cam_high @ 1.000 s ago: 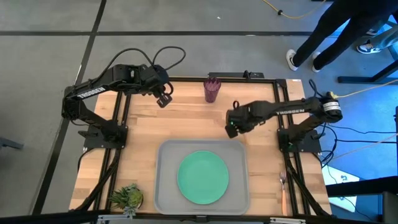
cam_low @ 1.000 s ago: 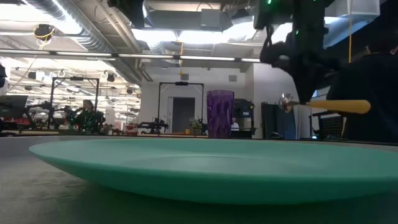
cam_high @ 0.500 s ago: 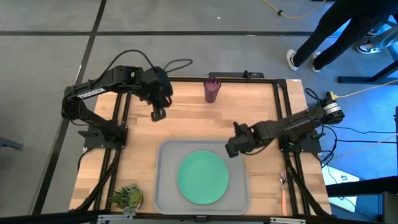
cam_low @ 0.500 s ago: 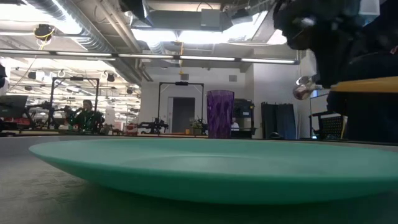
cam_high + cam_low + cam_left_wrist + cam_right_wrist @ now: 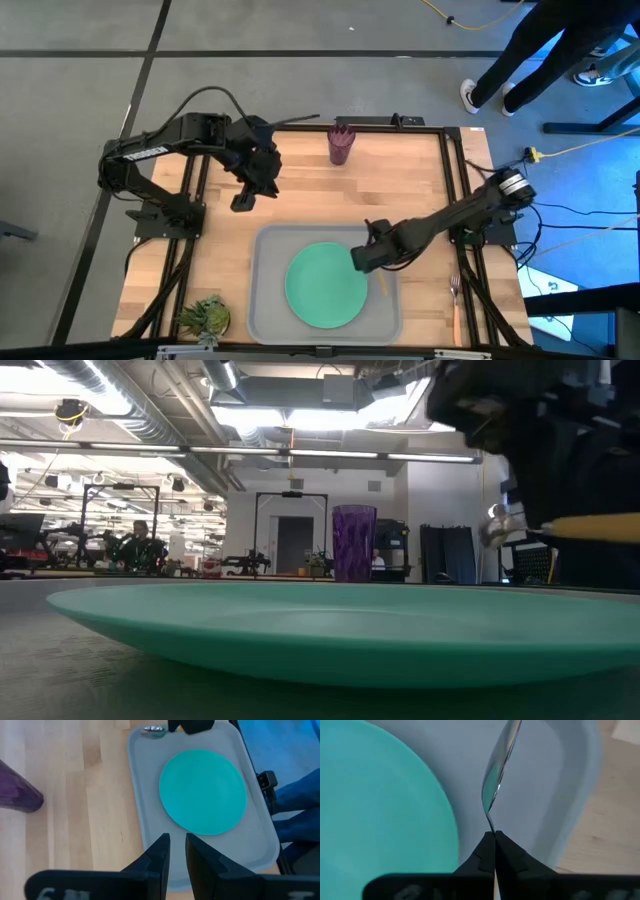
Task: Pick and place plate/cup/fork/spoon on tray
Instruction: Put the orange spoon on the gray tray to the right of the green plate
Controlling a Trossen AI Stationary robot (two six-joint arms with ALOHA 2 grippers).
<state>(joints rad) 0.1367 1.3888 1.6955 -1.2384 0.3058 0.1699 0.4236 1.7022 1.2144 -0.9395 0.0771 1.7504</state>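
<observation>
Within the last second the right gripper [image 5: 362, 257], pinching the spoon [image 5: 497, 775], moved from mid-frame to above the tray [image 5: 262, 300], right of the plate [image 5: 325, 285]. Release looked imminent. The left gripper [image 5: 241, 203], fingers slightly parted and empty, slid lower in the upper left.

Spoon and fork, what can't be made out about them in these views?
- Spoon: handle hidden by the right claw in the right wrist view; cut off by the picture edge in the low view.
- Fork: too small in the high view; absent elsewhere.
</observation>
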